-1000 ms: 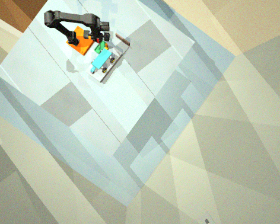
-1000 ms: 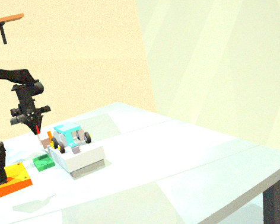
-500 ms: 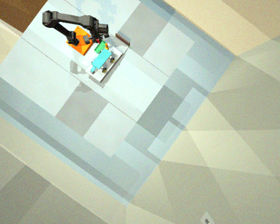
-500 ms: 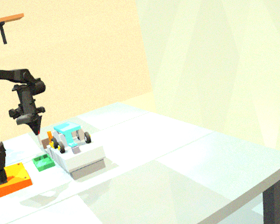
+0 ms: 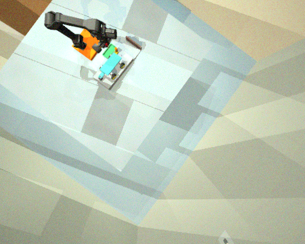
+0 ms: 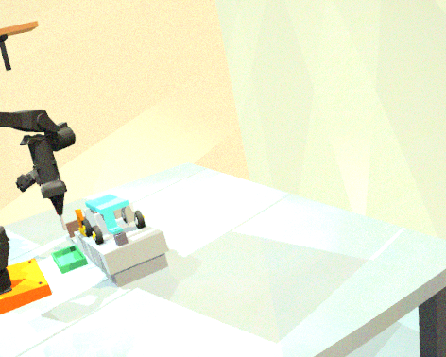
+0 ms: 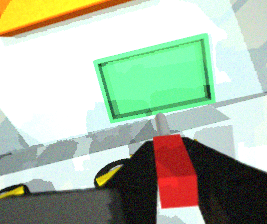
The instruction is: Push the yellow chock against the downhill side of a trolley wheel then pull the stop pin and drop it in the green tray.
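My gripper [image 5: 106, 43] [image 6: 60, 214] [image 7: 166, 146] is shut on the stop pin's red head [image 5: 106, 44] [image 7: 176, 172]. The pin's grey shaft [image 6: 63, 224] [image 7: 161, 123] points down and is clear of the trolley. The green tray [image 5: 110, 51] [image 6: 75, 265] [image 7: 156, 77] lies beside the ramp; in the wrist view the shaft tip shows just short of its rim. The cyan trolley [image 5: 110, 64] [image 6: 109, 204] stands on the ramp [image 5: 104, 82] [image 6: 141, 259]. The yellow chock's orange handle [image 5: 116, 50] [image 6: 79, 218] stands upright by a near-side wheel; contact is too small to tell.
The arm's orange base plate [image 5: 90, 49] [image 6: 29, 280] [image 7: 59, 19] is close to the tray. A brown bar [image 5: 133, 42] [image 6: 72, 228] stands beyond the chock end of the ramp. Trolley wheels [image 7: 108, 175] show below the tray in the wrist view.
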